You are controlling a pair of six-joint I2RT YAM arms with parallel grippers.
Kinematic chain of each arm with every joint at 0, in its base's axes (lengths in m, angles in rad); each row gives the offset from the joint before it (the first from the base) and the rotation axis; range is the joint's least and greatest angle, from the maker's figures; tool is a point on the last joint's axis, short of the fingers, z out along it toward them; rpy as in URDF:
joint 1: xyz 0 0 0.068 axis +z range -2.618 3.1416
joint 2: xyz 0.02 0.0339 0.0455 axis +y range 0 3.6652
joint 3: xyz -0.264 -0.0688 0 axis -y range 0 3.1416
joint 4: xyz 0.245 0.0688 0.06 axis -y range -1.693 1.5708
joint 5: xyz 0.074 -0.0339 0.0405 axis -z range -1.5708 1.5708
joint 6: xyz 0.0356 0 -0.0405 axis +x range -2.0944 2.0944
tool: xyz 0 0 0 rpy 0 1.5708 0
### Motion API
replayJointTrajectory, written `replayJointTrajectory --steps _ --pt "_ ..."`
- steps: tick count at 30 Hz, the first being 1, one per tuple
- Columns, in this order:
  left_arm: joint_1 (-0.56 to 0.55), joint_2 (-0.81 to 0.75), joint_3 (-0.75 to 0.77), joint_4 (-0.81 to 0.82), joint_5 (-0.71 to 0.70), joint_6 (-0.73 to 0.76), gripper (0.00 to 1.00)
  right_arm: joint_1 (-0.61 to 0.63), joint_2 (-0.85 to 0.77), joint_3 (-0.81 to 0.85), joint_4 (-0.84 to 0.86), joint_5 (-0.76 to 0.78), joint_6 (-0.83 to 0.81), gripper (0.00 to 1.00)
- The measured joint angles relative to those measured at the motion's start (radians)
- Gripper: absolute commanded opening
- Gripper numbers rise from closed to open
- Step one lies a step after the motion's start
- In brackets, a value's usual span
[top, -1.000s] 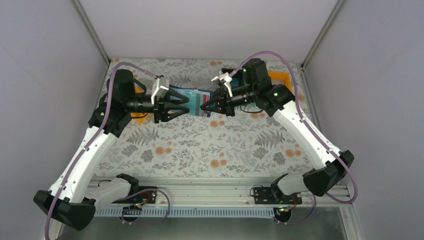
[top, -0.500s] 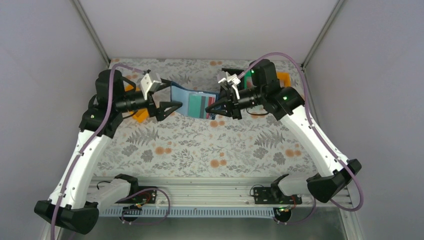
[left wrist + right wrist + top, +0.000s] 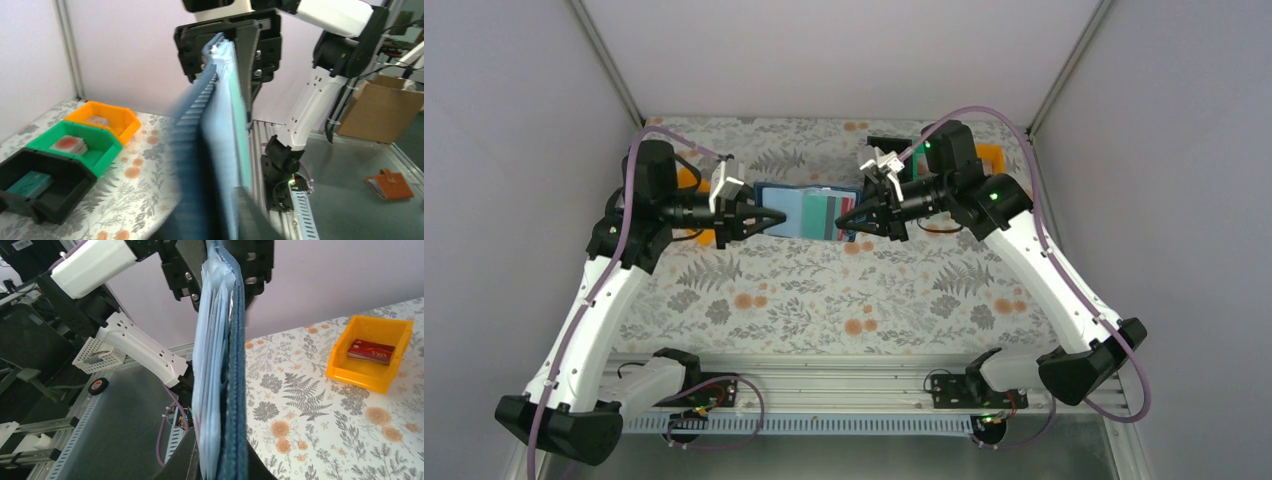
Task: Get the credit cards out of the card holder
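The navy card holder [image 3: 809, 212] hangs spread open above the table between my two grippers, its light blue inside facing up. Teal and red credit cards [image 3: 822, 213] sit in its slots. My left gripper [image 3: 762, 216] is shut on the holder's left edge. My right gripper [image 3: 850, 217] is shut on its right edge. The left wrist view shows the card holder [image 3: 220, 125] edge-on and blurred between the left gripper's [image 3: 222, 210] fingers, with a teal card [image 3: 243, 150] along one face. In the right wrist view the card holder [image 3: 225, 365] stands edge-on in the right gripper [image 3: 222, 460].
An orange bin [image 3: 370, 352] holding a red card [image 3: 371, 351] stands at the back left, partly behind the left arm [image 3: 699, 235]. At the back right sit an orange bin [image 3: 102, 117], a green bin [image 3: 75, 145] and a black bin [image 3: 35, 182], each with something inside.
The left gripper opened wide and drew back to the left, then returned and shut on the holder's left edge. The holder now lies flatter and more spread. The right arm shifted slightly right.
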Motion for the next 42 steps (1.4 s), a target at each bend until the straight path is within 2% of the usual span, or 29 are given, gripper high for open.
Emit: replayJointTrajectory --steps 4,7,10,17,19,21,25,36,42 --pt "0.000 0.000 0.000 -0.013 0.034 0.007 0.03 -0.001 0.000 0.000 -0.005 0.033 -0.002 0.24" --pt "0.000 0.000 -0.003 0.006 0.006 -0.046 0.02 -0.001 -0.003 0.000 0.000 0.090 0.028 0.53" --pt "0.000 -0.002 -0.013 0.032 -0.064 -0.101 0.02 -0.005 -0.013 -0.001 0.019 0.202 0.061 0.66" --pt "0.004 -0.013 -0.050 0.107 -0.197 -0.218 0.02 -0.018 -0.114 -0.002 0.096 0.380 0.151 0.76" --pt "0.004 -0.017 -0.053 0.124 -0.212 -0.230 0.02 -0.019 -0.161 -0.005 0.142 0.368 0.168 0.76" --pt "0.004 -0.023 -0.056 0.143 -0.223 -0.238 0.02 -0.021 -0.212 -0.023 0.220 0.286 0.187 0.75" --pt "0.005 -0.034 -0.057 0.172 -0.230 -0.233 0.03 -0.021 -0.228 -0.044 0.312 0.181 0.229 0.76" --pt "0.005 -0.052 -0.067 0.220 -0.211 -0.225 0.02 -0.021 -0.094 -0.102 0.369 0.180 0.248 0.76" --pt "0.005 -0.054 -0.070 0.238 -0.206 -0.229 0.02 -0.021 -0.085 -0.126 0.414 0.172 0.267 0.71"
